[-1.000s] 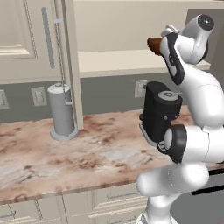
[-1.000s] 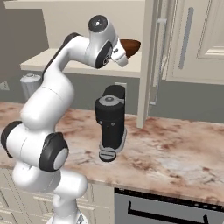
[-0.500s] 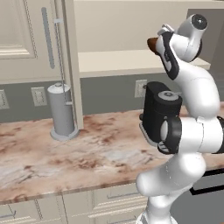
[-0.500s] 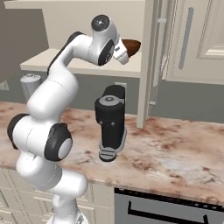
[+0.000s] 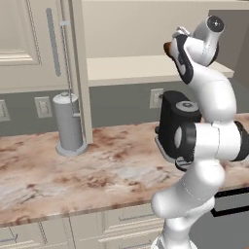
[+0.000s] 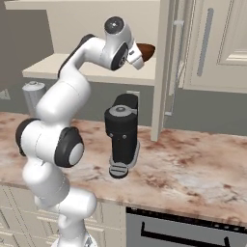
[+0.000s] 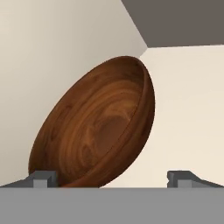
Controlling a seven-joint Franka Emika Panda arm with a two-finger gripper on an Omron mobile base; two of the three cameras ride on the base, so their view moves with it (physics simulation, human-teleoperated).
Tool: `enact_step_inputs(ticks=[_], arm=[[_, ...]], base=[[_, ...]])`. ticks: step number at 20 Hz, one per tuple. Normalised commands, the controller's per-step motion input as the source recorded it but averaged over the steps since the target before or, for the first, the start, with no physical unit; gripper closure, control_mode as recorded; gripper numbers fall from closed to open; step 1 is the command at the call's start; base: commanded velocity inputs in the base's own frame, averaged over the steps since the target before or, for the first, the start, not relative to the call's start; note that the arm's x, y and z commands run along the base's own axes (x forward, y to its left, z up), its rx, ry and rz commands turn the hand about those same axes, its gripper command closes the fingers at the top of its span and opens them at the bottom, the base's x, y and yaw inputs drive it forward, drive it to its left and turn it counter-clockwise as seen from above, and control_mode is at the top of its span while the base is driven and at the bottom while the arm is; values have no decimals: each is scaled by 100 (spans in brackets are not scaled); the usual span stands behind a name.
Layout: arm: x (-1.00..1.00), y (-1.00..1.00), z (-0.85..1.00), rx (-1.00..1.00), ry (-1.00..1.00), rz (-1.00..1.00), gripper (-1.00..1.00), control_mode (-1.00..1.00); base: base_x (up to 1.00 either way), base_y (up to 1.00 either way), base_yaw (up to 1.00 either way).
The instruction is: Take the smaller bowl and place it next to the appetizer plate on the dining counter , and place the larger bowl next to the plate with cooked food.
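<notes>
My gripper is up at the open shelf with its jaws spread wide and nothing between them; in the hand view I see one fingertip at the lower left, right against the bowl's rim, the other well off to the right. The brown wooden bowl sits just ahead of the fingers, its grain plain to see, its hollow turned toward me in that rolled view. I cannot tell from here whether it is the larger or the smaller one. From the right base view the same bowl pokes out dark reddish-brown past the wrist, resting on the cream shelf under the wall cabinets; from the left base view only a sliver of it shows behind the hand. Below the shelf I have a black coffee machine standing on the marbled wall counter, and further left a grey paper towel holder upright near the cabinet post.
</notes>
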Motion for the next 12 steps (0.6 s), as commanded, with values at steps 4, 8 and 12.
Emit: enact_step_inputs(ticks=[4,8,12], arm=[[28,-2,-7,0,0,0,-100,-100],[31,0,-7,0,0,0,-100,-100],[23,0,-4,0,1,0,-100,-100]], base=[[0,0,0],[0,0,0],[0,0,0]])
